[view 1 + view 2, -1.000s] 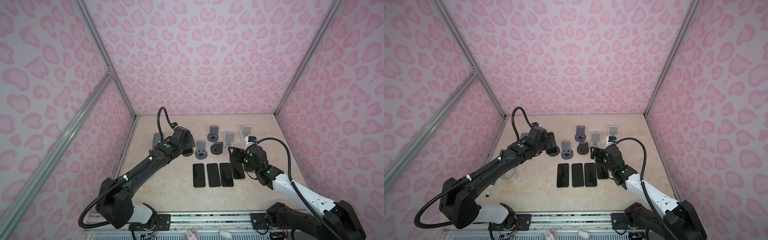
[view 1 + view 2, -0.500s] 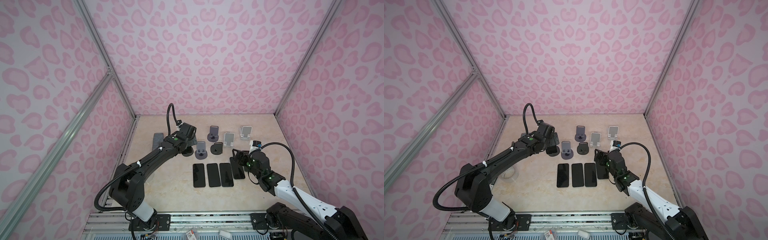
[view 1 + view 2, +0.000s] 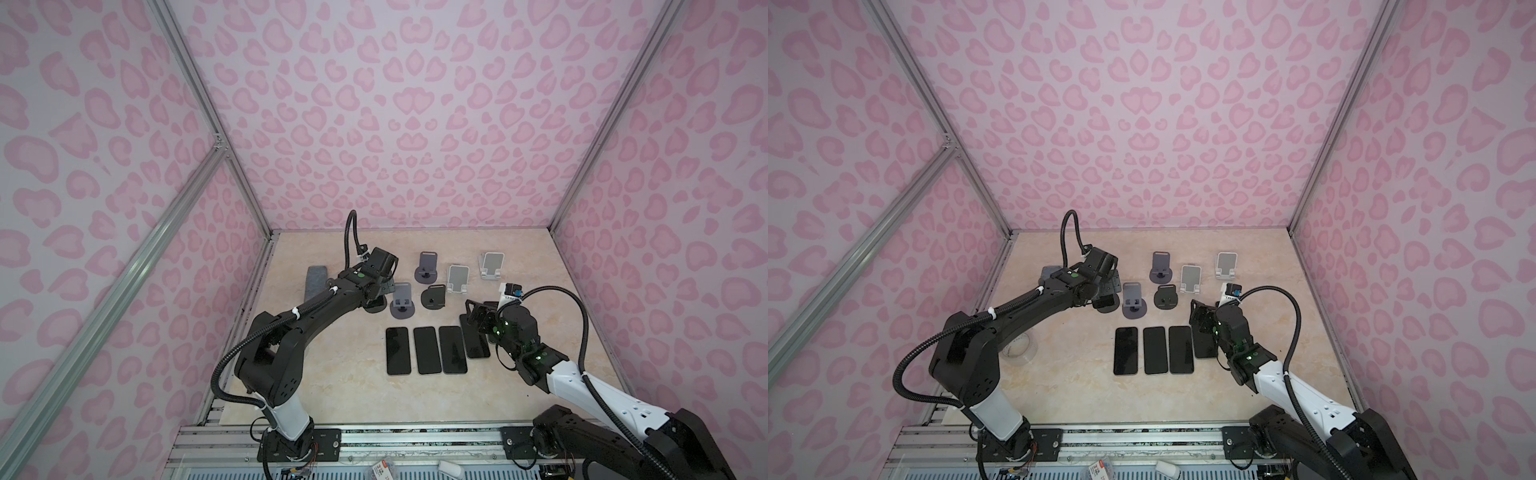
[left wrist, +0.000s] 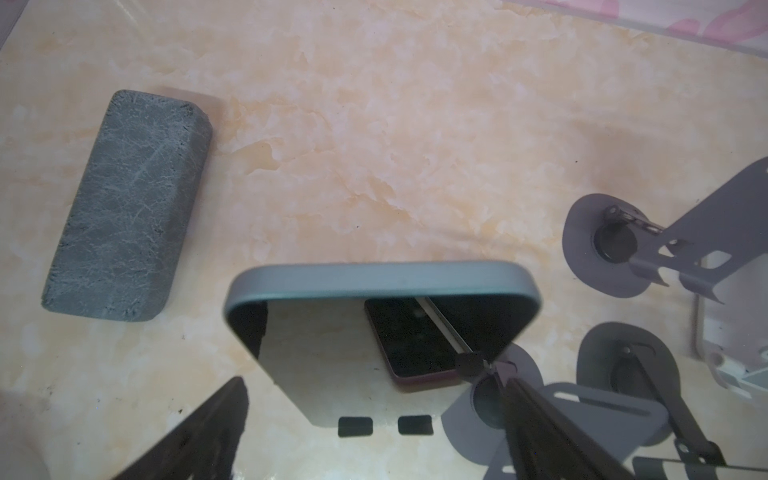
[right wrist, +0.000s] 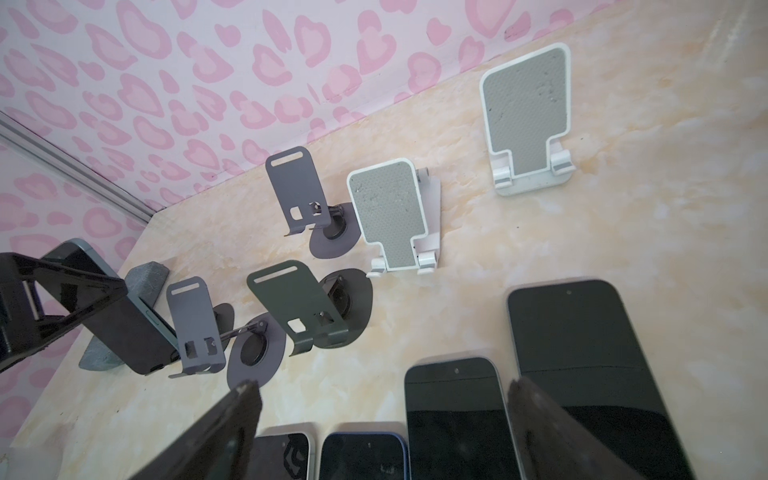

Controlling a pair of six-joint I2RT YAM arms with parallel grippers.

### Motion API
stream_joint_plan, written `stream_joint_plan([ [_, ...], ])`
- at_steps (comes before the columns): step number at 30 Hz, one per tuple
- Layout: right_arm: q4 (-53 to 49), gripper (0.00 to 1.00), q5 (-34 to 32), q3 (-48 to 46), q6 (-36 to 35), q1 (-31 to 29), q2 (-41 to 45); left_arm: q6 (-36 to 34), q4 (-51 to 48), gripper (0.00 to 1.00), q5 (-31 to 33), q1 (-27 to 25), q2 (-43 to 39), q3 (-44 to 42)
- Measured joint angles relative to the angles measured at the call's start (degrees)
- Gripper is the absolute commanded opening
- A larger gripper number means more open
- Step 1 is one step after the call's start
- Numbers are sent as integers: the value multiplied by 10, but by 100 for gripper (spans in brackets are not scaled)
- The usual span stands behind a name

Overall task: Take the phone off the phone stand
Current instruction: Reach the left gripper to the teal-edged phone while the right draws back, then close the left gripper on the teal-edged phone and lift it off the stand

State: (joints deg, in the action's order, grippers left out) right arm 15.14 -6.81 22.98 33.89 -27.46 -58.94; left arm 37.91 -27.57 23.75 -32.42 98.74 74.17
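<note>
The phone [image 4: 374,340] leans on its phone stand [image 3: 1106,306] at the left of the bench [image 3: 345,386], near a grey block [image 4: 124,208]. The left gripper [image 4: 372,378] is spread wide with the phone between its fingers, bare bench showing beside one finger. The right gripper [image 5: 382,385], also spread and holding nothing, hovers over a row of flat phones [image 3: 427,350]

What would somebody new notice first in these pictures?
The pink heart-blotch walls enclosing the cell dominate. On the table, five dark phones lie flat in a row, with empty stands behind them. At back left, the left claw straddles, open, the one phone propped on a stand.
</note>
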Motion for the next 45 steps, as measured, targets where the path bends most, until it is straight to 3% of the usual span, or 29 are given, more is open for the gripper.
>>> stream_joint_plan([
  [15,3,94,4,-1,0,0,-15,5,12,98,36,0,44,19],
  [22,4,93,4,-1,0,0,-28,-2,28,85,52,0,48,18],
  [35,14,93,8,-1,0,0,-32,-21,38,73,56,-1,50,17],
  [45,16,93,9,-1,0,0,-32,-34,40,70,45,-1,24,5],
])
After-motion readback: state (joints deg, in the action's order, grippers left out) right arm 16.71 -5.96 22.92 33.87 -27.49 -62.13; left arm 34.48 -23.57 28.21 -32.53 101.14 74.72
